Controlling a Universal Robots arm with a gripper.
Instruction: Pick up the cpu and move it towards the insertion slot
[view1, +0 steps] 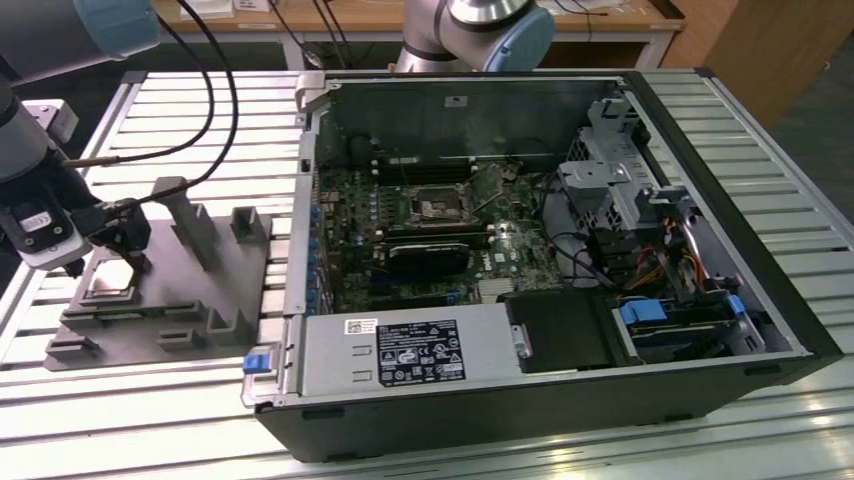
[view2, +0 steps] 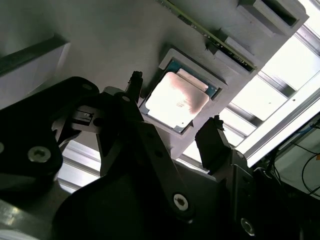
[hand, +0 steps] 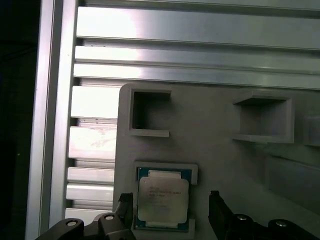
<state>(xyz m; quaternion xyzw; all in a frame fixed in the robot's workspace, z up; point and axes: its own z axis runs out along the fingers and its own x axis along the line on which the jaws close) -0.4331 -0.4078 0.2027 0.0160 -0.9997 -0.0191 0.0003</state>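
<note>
Hovering over the fixture (view1: 187, 300), the gripper (view2: 175, 109) is straddling the cpu (view2: 176, 97). Its jaws are standing wide, one finger at each side, apparently not touching it yet. The cpu is lying flat in a square recess that is holding it aligned for the grasp. The slot (view1: 438, 206) is sitting well apart, inside the open case (view1: 561, 400) toward the exterior view's right.
</note>
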